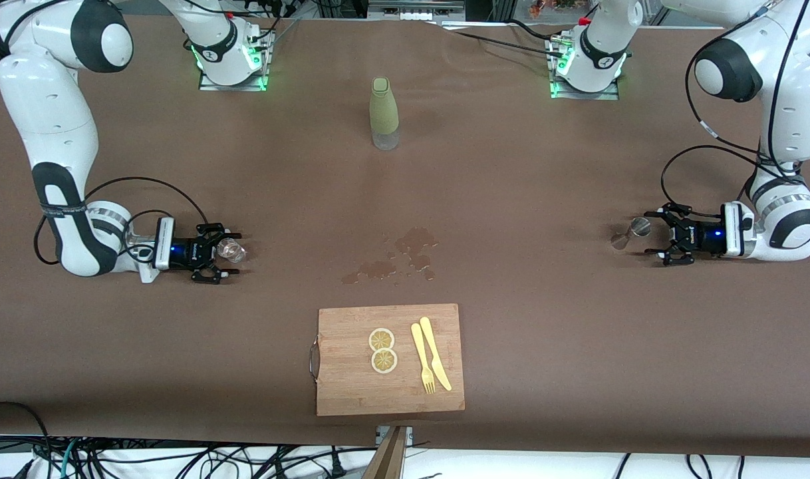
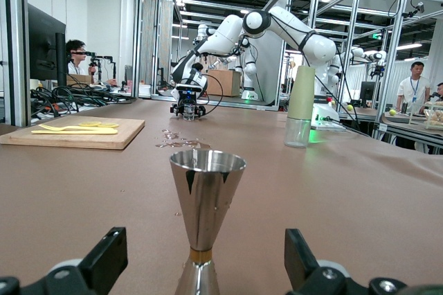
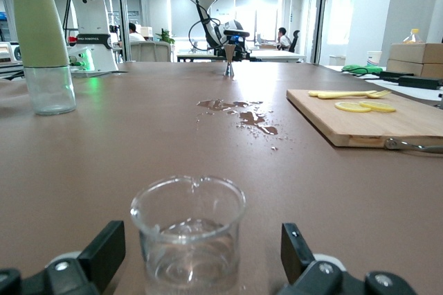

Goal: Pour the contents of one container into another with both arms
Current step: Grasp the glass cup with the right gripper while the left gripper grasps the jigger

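While both arms rest low at their own ends of the surface, the right claw is spread around a small glass cup, and the left claw is spread just short of a metal jigger. Between them lie a spill, a cutting board with lemon slices, a plastic knife and a fork; farther back stands a green-sleeved bottle.

Steel jigger upright on brown surface just ahead of spread fingers of left tool, puddle, board, bottle.
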Robot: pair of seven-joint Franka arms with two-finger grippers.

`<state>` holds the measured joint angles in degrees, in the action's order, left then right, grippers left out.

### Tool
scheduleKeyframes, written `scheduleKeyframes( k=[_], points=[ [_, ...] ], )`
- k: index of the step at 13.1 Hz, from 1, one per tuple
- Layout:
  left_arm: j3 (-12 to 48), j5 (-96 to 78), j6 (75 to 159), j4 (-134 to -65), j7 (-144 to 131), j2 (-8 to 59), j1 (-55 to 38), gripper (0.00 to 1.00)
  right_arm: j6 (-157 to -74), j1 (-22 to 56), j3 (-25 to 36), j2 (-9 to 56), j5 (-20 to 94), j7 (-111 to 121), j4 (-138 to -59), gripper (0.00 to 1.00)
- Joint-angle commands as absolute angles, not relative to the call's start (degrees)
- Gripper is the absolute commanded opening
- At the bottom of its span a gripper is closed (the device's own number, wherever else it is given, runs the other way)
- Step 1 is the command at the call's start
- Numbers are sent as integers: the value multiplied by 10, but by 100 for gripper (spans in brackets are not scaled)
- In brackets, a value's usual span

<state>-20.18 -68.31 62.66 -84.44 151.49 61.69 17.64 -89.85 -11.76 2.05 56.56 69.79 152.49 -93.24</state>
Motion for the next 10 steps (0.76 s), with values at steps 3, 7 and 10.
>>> scheduleKeyframes(
  k=[3, 7, 10],
  points=[
    [-189, -695, 652, -832, 1566, 638, 168, 100, -887, -119, 12, 577, 715, 1530, -921, 39],
    [-188, -693, 653, -833, 1564, 639, 162, 100, -879, -120, 12, 577, 715, 1523, -920, 2],
    [-188, -690, 653, -835, 1563, 639, 156, 100, -861, -120, 11, 572, 715, 1494, -919, 0]
  ],
)
